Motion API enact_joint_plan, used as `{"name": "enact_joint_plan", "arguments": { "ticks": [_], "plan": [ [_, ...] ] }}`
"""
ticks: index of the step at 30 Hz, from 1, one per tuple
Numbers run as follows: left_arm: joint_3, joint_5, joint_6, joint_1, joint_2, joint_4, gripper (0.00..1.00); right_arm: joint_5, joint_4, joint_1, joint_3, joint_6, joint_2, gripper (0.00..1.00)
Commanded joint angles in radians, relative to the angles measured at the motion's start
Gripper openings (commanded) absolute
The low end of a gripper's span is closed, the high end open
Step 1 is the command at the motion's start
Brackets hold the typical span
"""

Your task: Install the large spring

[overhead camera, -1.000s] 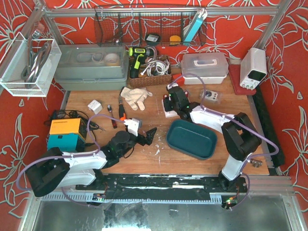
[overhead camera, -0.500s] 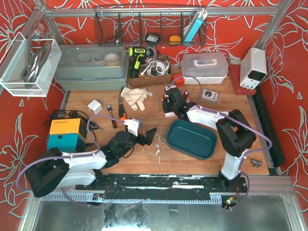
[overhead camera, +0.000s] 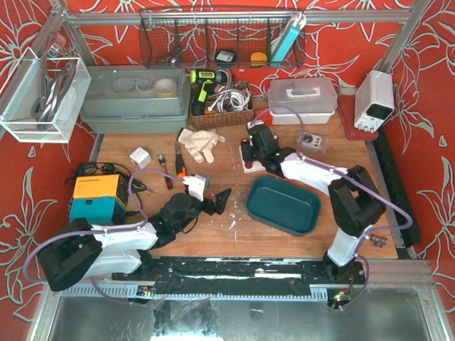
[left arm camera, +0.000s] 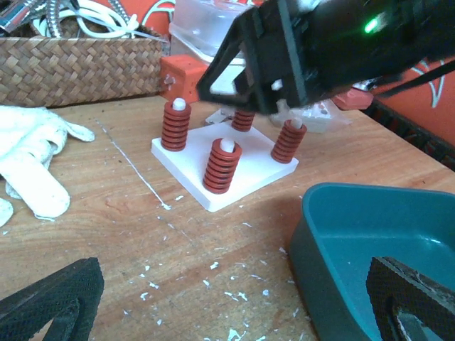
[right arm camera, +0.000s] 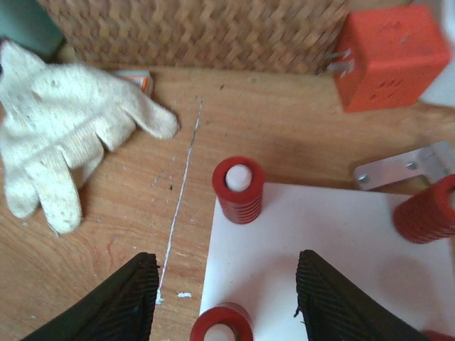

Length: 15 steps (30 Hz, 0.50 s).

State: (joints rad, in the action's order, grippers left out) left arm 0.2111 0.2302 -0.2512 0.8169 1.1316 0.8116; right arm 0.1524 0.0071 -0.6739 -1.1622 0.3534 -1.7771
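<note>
A white plate [right arm camera: 320, 241] lies on the wooden table with several large red springs standing on its white pegs, one at the far corner [right arm camera: 239, 188], one at the near edge [right arm camera: 220, 325], one at the right [right arm camera: 426, 209]. My right gripper [right arm camera: 224, 273] hovers open just above the plate, with nothing between its fingers; the near spring sits low between them. In the left wrist view the same plate [left arm camera: 252, 169] and springs [left arm camera: 222, 167] show under the right gripper's black body. My left gripper [left arm camera: 231, 302] rests wide open and empty over the table, short of the plate.
A teal tray [overhead camera: 283, 206] lies right of my left gripper [overhead camera: 222, 199] and in front of the plate. A white glove [right arm camera: 64, 142], a woven basket [right arm camera: 192, 32], an orange block [right arm camera: 387, 57] and a metal bracket [right arm camera: 405, 167] lie around the plate's far side.
The right wrist has shifted slightly over the white plate, a little to the left and back again. The left arm has stayed still.
</note>
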Motion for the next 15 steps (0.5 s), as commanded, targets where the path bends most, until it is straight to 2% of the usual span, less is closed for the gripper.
{"name": "enact_joint_plan", "arguments": {
  "ticks": [1,6,9,12,15],
  "plan": [
    [0.004,0.042,0.025,-0.004,-0.029,0.001,1.00,0.028,-0.070,0.032,0.000,-0.003,0.162,0.59],
    [-0.013,0.049,0.058,-0.004,-0.080,0.000,1.00,0.138,-0.152,0.075,0.050,-0.051,0.358,0.74],
    [-0.014,0.058,0.089,-0.004,-0.106,-0.016,1.00,0.266,-0.157,0.086,0.106,-0.101,0.475,0.82],
    [-0.012,0.112,0.123,-0.004,-0.114,-0.016,1.00,0.391,-0.084,0.093,0.208,-0.178,0.600,0.98],
    [0.009,0.179,0.177,-0.004,-0.090,0.006,1.00,0.541,0.062,0.103,0.334,-0.252,0.681,0.99]
  ]
}}
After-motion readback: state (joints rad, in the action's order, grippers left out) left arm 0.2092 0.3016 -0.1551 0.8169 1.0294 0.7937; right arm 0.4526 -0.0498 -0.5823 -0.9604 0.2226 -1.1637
